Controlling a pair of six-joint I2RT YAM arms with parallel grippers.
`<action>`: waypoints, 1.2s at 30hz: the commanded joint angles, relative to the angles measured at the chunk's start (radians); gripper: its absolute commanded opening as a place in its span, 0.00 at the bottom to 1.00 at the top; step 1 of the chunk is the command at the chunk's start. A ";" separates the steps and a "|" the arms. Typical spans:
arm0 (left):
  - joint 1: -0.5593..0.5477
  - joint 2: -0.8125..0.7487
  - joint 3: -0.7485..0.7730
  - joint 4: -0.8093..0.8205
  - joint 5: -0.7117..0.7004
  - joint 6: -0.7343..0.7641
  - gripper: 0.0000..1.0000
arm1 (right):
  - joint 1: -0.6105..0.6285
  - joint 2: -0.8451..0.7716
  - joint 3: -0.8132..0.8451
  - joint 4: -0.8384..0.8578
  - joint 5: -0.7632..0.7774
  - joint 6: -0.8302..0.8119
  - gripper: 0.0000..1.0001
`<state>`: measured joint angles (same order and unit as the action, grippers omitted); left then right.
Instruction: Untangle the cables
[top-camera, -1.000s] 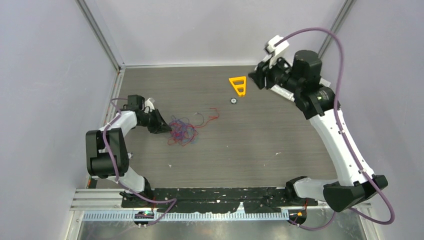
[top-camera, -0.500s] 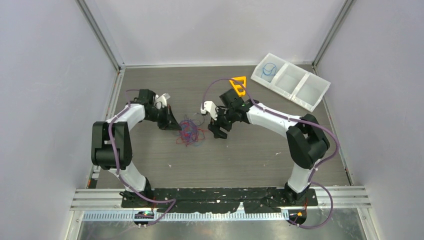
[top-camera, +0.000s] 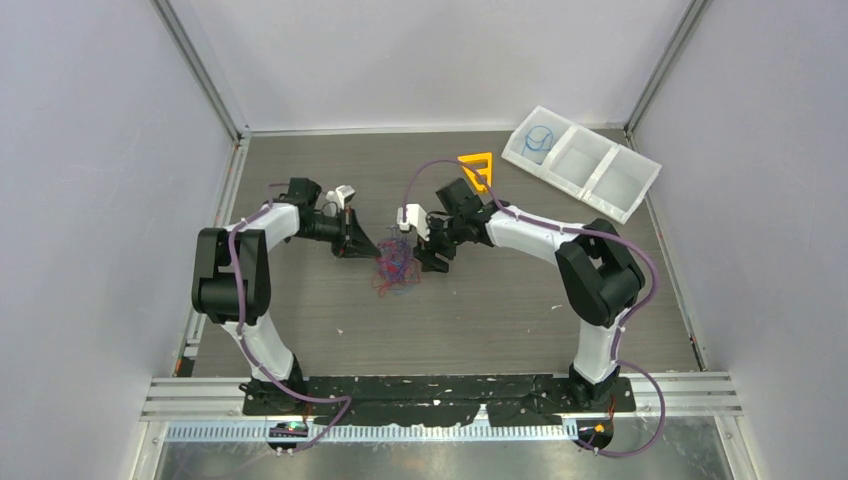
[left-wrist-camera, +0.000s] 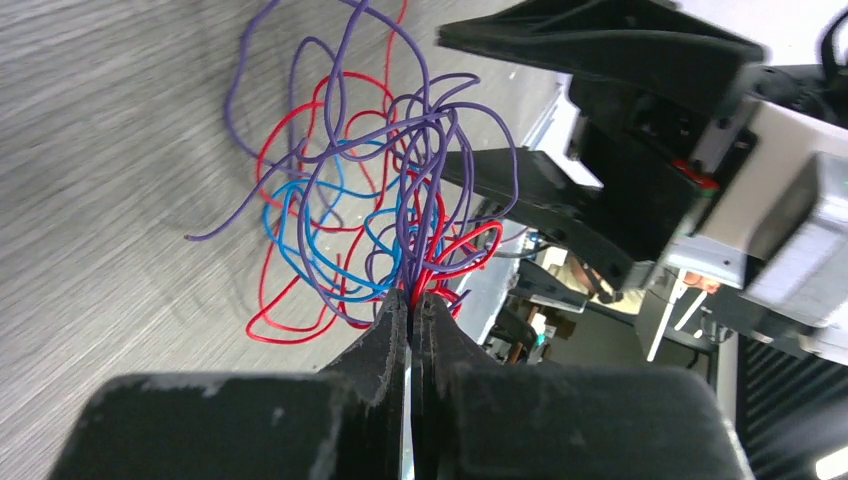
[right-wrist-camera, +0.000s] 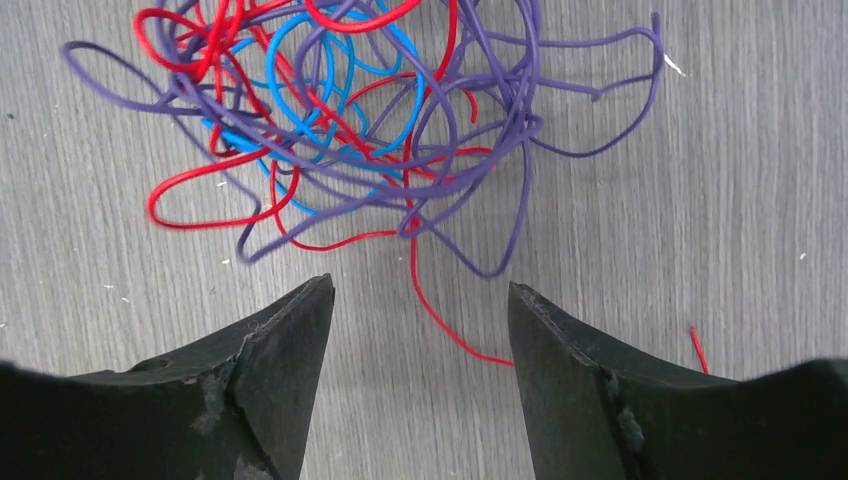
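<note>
The cables (top-camera: 396, 266) are a small clump of thin red, blue and purple wires on the table's middle. My left gripper (top-camera: 372, 249) is at the clump's left side, shut on several strands; in the left wrist view the strands fan out of its closed tips (left-wrist-camera: 411, 298) into the cables (left-wrist-camera: 370, 190). My right gripper (top-camera: 424, 258) is at the clump's right side, open and empty. In the right wrist view it (right-wrist-camera: 420, 292) hangs just short of the cables (right-wrist-camera: 350, 130), with one red strand running between its fingers.
An orange plastic triangle (top-camera: 477, 170) lies behind the right gripper. A white three-compartment tray (top-camera: 580, 162) sits at the back right, with a blue wire coil in its left compartment (top-camera: 539, 138). Walls close the table's left, back and right.
The left gripper has moved right with the clump, which is now more bunched. The right arm swung down from the back right to the clump's right side, uncovering the tray.
</note>
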<state>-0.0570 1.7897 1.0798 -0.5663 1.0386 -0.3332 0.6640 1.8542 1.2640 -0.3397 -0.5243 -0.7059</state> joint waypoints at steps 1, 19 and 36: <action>0.004 -0.015 0.013 0.053 0.148 -0.051 0.00 | 0.001 0.036 -0.005 0.073 -0.037 -0.022 0.68; 0.028 -0.087 -0.006 -0.034 0.304 -0.019 0.00 | -0.019 -0.007 -0.171 0.331 -0.082 0.114 0.24; 0.160 -0.324 0.005 -0.088 -0.291 0.323 0.64 | -0.092 -0.392 -0.167 0.289 0.007 0.358 0.05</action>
<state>0.1055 1.5936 1.0744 -0.6811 0.9249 -0.1806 0.5701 1.5875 1.0527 -0.0605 -0.5049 -0.4316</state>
